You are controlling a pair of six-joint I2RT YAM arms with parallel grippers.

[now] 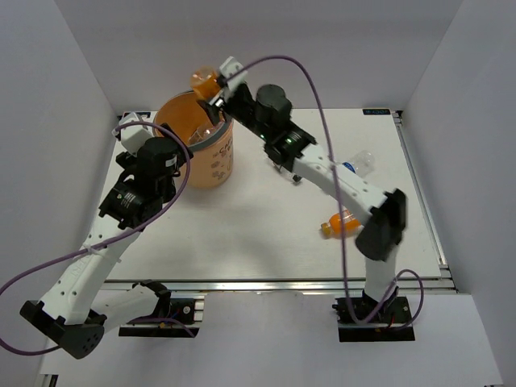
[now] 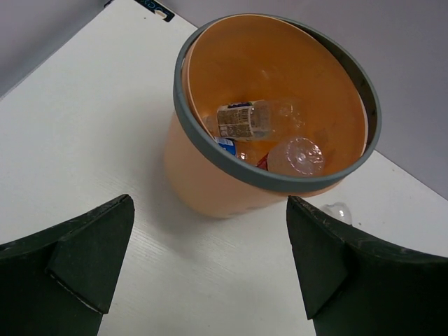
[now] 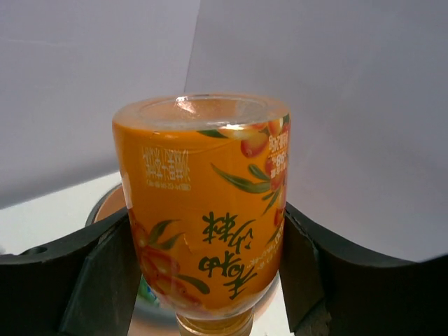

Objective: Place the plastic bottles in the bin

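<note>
Orange bottle [image 3: 203, 217]: off the table, held in the air at the far rim of the bin [image 1: 214, 165], cap end down and base up in the right wrist view. It is pinched at the lower body by the right claw [image 1: 216, 87], one finger on each flank. Judgement: it is carried above rim height so that a release drops it inside. Whether it sits fully over the mouth or slightly beyond the far rim cannot be settled from overhead.

Bin: upright at the far left of the table [image 1: 266, 234]. Several bottles lie at its bottom, among them a labelled one [image 2: 241, 119] and a clear one [image 2: 301, 155].

Outstanding: a second orange bottle [image 1: 337, 225] and a clear bottle [image 1: 364, 160] lie on the table to the right, well apart from the bin, both partly under the right arm.

Right arm: stretched diagonally across the table from its base to the bin, wrist raised.

Left arm: bent beside the bin, its camera looking down into it. Left claw [image 2: 210, 269]: spread wide, holding nothing, short of the rim, judged parked out of the drop path
</note>
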